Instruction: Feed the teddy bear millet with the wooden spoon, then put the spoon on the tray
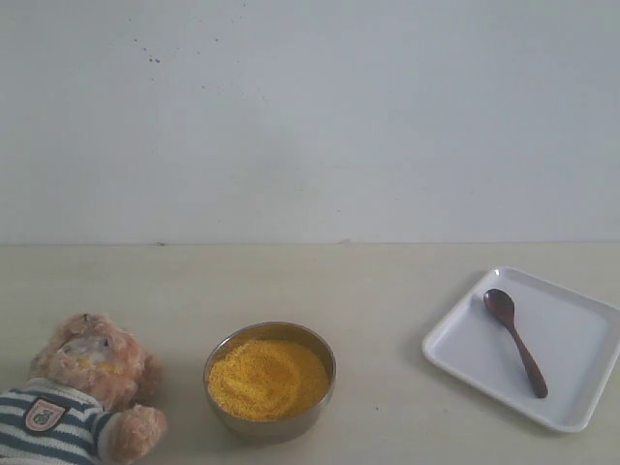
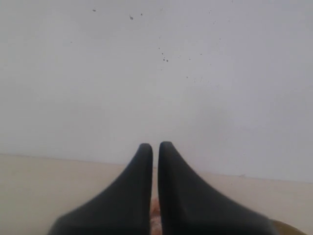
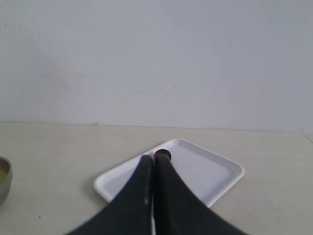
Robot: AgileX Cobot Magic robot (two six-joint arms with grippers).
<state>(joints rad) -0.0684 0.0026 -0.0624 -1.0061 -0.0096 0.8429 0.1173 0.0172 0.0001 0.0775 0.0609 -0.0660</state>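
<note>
The teddy bear (image 1: 82, 387) sits at the front left in its striped shirt. Beside it stands the steel bowl (image 1: 271, 380) heaped with yellow millet (image 1: 266, 378). The wooden spoon (image 1: 515, 341) lies on the white tray (image 1: 572, 334) at the right, with nothing holding it. Neither gripper appears in the exterior view. My left gripper (image 2: 155, 146) is shut and empty, with a sliver of the bear's fur (image 2: 155, 218) showing below its fingers. My right gripper (image 3: 154, 159) is shut and empty above the tray (image 3: 210, 169). The spoon's bowl (image 3: 162, 154) peeks out beyond its tips.
A pale wall runs behind the beige tabletop (image 1: 387, 291). The steel bowl's rim (image 3: 4, 178) shows at the edge of the right wrist view. Bare tabletop lies between the bowl and the tray.
</note>
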